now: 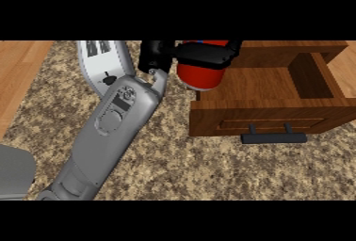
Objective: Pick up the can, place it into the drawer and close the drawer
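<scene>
A red can [201,76] is held at the top middle of the head view, its lower end hanging over the left rim of the open wooden drawer [264,117]. My left hand [206,52] is shut on the can, with black fingers curled over its upper part and hiding its top. The grey forearm [115,122] runs in from the lower left. The drawer's inside [254,84] shows bare wood, and its black handle [274,138] faces me. My right hand does not show; a grey piece of arm [14,172] sits at the lower left edge.
A white and grey toaster-like appliance [104,59] stands at the back left, just beside my left forearm. The speckled counter [195,169] stretches in front of the drawer. A wooden strip [17,75] runs along the left edge.
</scene>
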